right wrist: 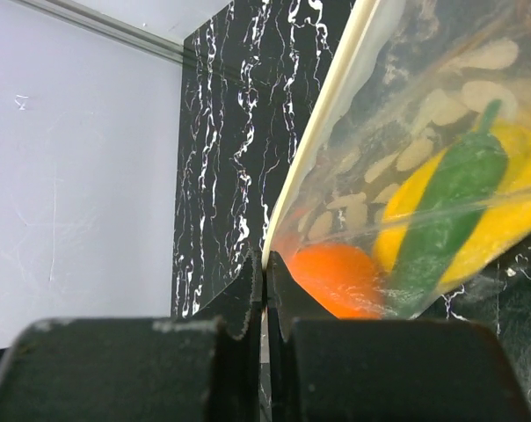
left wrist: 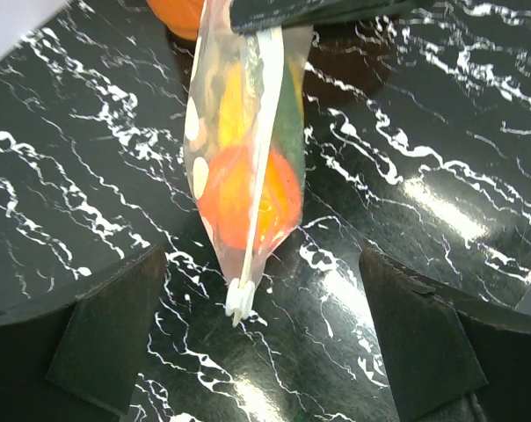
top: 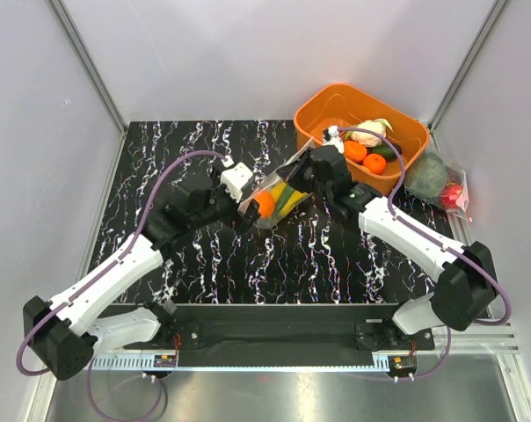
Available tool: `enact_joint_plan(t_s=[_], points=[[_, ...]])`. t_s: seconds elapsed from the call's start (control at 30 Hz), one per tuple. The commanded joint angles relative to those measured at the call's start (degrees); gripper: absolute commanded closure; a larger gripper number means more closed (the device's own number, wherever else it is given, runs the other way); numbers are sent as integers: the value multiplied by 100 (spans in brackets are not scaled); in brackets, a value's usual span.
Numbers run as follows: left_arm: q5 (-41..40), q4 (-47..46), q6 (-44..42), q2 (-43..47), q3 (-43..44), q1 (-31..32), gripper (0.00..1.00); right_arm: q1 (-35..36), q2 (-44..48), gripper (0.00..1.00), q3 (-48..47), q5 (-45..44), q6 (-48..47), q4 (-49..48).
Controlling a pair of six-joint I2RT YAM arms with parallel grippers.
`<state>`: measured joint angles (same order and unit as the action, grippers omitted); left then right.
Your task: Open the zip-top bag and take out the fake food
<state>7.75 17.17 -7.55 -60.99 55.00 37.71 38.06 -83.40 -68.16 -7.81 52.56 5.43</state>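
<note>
Black white-veined table (top: 336,255) fills the view, and at its middle the left gripper (left wrist: 264,338) has its fingers wide apart, one on each side of the slider end of the zip-top bag (left wrist: 248,132), touching neither side. Just beyond, the right gripper (right wrist: 265,281) is pinched tight on the bag's zip edge, and the fake food (top: 265,204) sits inside: an orange fruit (left wrist: 248,198), yellow pieces (right wrist: 512,211) and a dark-green vegetable (right wrist: 450,202). Beyond the bag stands an orange bin (top: 314,123) holding a white cauliflower (top: 373,132).
</note>
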Motion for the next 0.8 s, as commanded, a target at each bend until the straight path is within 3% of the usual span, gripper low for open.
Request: enact_joint_plan(t_s=[0.0,0.17,0.3,0.37,0.5,0.53,0.7,0.77], points=[[16,-187,-97,-88,151,34,2,-27,332,100,101,78,123,-209],[218,-126,-106,-290,204,61,24,-36,491,100,312,149,123,-157],[227,-12,-133,-448,265,96,60,-36,692,100,488,210,1,-34],[262,32,-150,-536,292,140,68,-36,859,100,602,236,-105,45],[350,93,-238,-607,353,201,94,-45,1079,98,620,473,-394,282],[394,120,-273,-607,353,219,100,-45,1106,94,515,604,-613,370],[605,208,-580,-353,292,245,100,-45,1281,43,190,764,-1729,941],[763,313,-686,-238,309,254,100,-45,1501,32,-21,746,-2598,1082]])
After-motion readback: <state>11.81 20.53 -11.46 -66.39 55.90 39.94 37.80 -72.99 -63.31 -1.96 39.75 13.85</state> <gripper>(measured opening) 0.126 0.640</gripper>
